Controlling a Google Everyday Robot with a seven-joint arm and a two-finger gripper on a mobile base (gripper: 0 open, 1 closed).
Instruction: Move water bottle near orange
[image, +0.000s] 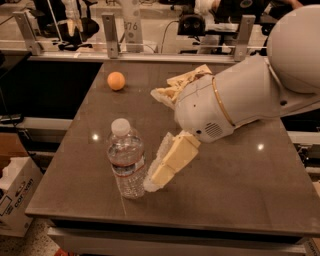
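Water bottle (126, 160): stands upright near the front edge of the table (240, 200), white cap on, well apart from the orange.
Orange (116, 80): rests toward the far edge of the table, alone.
Gripper (160, 172): hangs low just beside the bottle's lower body, angled down at the tabletop. Whether it touches the bottle cannot be told, but it stands fully open.
Snack bag (172, 90): lies at the far side, partly hidden by the arm (235, 100).
Step in hand: probably lining up the grasp; the bottle is not yet lifted.
Risk: an off-centre approach could tip the tall, light bottle or shove it toward the near edge.
Later risk: setting down too close could bump the orange, which would roll.
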